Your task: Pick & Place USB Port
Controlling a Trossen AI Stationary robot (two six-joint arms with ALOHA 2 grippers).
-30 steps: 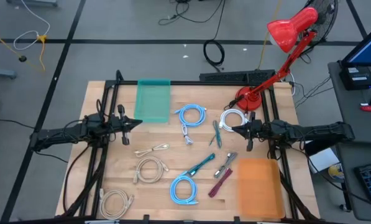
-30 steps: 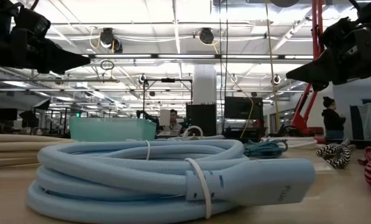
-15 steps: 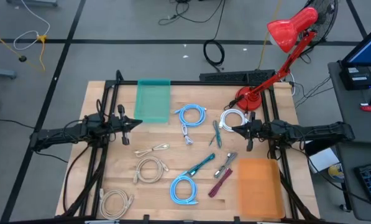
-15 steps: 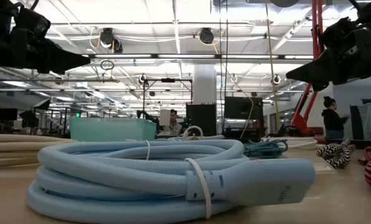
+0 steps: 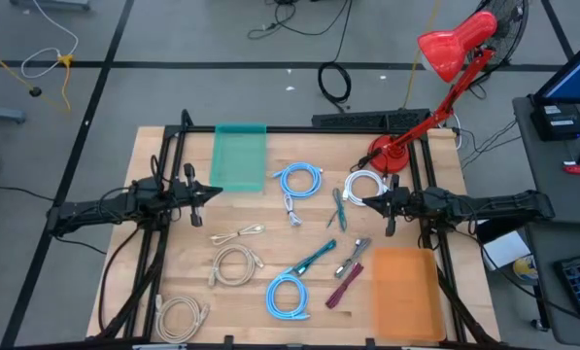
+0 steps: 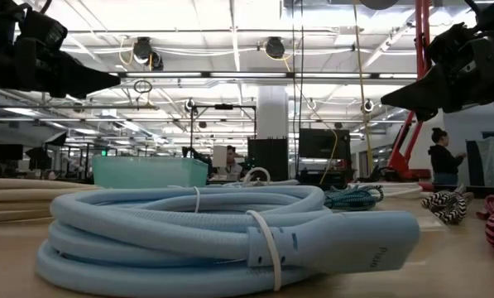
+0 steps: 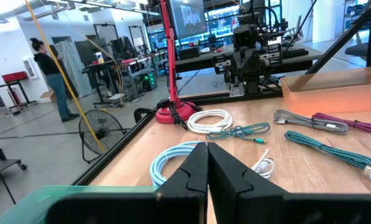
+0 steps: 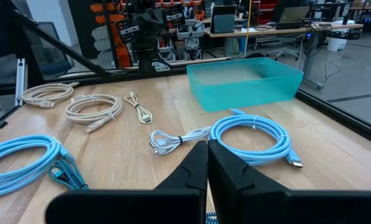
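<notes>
Several coiled USB cables lie flat on the wooden table: two light-blue coils (image 5: 298,180) (image 5: 288,294), a white coil (image 5: 363,183) by the lamp base, beige coils (image 5: 234,263) (image 5: 180,313), and teal, grey and maroon braided cables (image 5: 314,258) near the table's middle. My left gripper (image 5: 217,192) hovers shut over the left side, beside the teal bin (image 5: 240,157). My right gripper (image 5: 367,202) hovers shut over the right side, near the white coil. Neither touches anything.
A teal bin sits at the far left and an orange bin (image 5: 404,292) at the near right. A red desk lamp (image 5: 435,68) stands at the far right corner. A black frame (image 5: 169,165) edges the table. People stand in the room beyond.
</notes>
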